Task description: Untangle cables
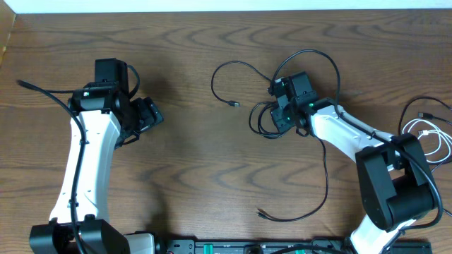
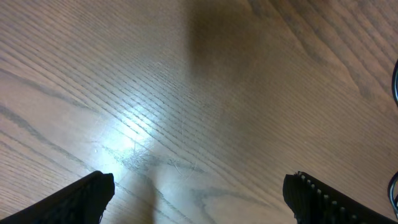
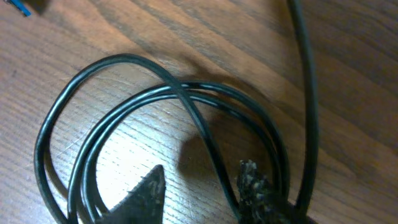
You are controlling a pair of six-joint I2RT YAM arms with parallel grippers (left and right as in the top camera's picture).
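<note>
The tangle of black cables [image 1: 260, 121] lies right of centre on the desk [image 1: 183, 183]. It is a tight coil with one loose tail curving left to a small plug [image 1: 234, 104] and a long strand [image 1: 326, 176] trailing toward the near edge. A white cable [image 1: 428, 131] sits well apart at the right edge, beside another black loop. The right pincer [image 3: 202, 186] hovers low over the coil, parted only a little, and one strand crosses the gap between its tips without looking clamped. The left pincer [image 2: 199, 193] is spread wide over bare wood to the left and holds nothing. The step in hand looks like taking hold of the coil to open it out. To do that well, the right pincer should close on a single strand where it crosses over the others, not on the whole bundle. It should then lift gently and draw toward open desk while watching that the neighbouring loops slacken instead of cinching. The left pincer could pin the plug tail.
</note>
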